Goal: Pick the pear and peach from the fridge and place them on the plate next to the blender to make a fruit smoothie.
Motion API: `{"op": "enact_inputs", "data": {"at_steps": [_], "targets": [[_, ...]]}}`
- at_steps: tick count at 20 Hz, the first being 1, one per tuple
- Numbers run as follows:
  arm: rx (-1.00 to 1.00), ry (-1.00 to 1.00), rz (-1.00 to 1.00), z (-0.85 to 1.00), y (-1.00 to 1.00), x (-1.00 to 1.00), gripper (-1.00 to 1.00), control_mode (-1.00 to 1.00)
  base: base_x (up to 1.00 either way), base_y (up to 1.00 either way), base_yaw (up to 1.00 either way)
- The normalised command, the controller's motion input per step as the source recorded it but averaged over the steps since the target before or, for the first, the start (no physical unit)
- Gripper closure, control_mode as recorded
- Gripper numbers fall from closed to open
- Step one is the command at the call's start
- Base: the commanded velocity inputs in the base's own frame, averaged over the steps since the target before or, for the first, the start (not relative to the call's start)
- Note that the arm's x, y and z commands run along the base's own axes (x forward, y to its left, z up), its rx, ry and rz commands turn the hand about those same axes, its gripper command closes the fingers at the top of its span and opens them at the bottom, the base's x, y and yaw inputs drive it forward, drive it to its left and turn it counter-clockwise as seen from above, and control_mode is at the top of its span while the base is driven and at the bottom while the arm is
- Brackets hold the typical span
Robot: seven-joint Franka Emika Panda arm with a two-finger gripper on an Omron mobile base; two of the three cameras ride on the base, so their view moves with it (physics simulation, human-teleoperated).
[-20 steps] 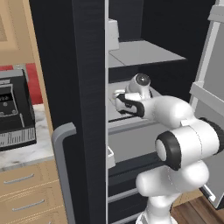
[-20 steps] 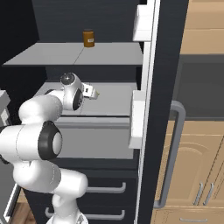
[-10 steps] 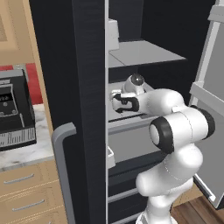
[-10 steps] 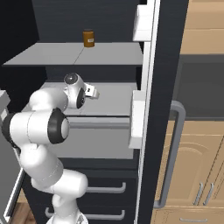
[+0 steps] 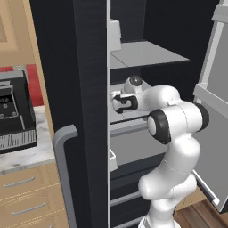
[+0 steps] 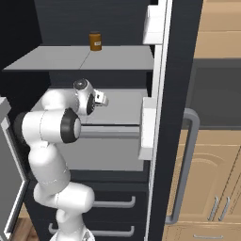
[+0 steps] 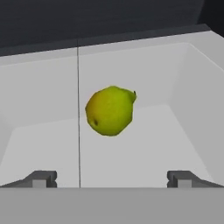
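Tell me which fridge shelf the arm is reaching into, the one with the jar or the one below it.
The lower shelf: the open gripper faces the pear there, while the jar stands on the shelf above.

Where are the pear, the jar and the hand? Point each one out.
pear (image 7: pixel 110 111), hand view, on the middle of its yellow-green skin.
jar (image 6: pixel 95 41), right base view, on its orange-brown body, on the upper fridge shelf.
hand (image 7: pixel 111 178), hand view, midway between its two open fingertips.

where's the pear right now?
In the hand view, the pear lies on the pale fridge shelf, centred just ahead of the open pincer, near the shelf's back wall.
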Motion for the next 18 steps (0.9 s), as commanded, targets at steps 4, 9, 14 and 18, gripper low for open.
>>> {"op": "enact_inputs", "data": {"at_steps": [4, 9, 14, 18], "targets": [[0.00, 0.04, 0.00, -0.15, 0.00, 0.34, -1.00, -1.00, 0.00, 0.00, 0.00], [0.00, 0.04, 0.00, -0.17, 0.02, 0.33, -1.00, -1.00, 0.00, 0.00, 0.00], [0.00, 0.03, 0.00, -0.17, 0.05, 0.23, -1.00, -1.00, 0.00, 0.00, 0.00], [0.00, 0.02, 0.00, -0.13, 0.06, 0.26, -1.00, -1.00, 0.00, 0.00, 0.00]]}}
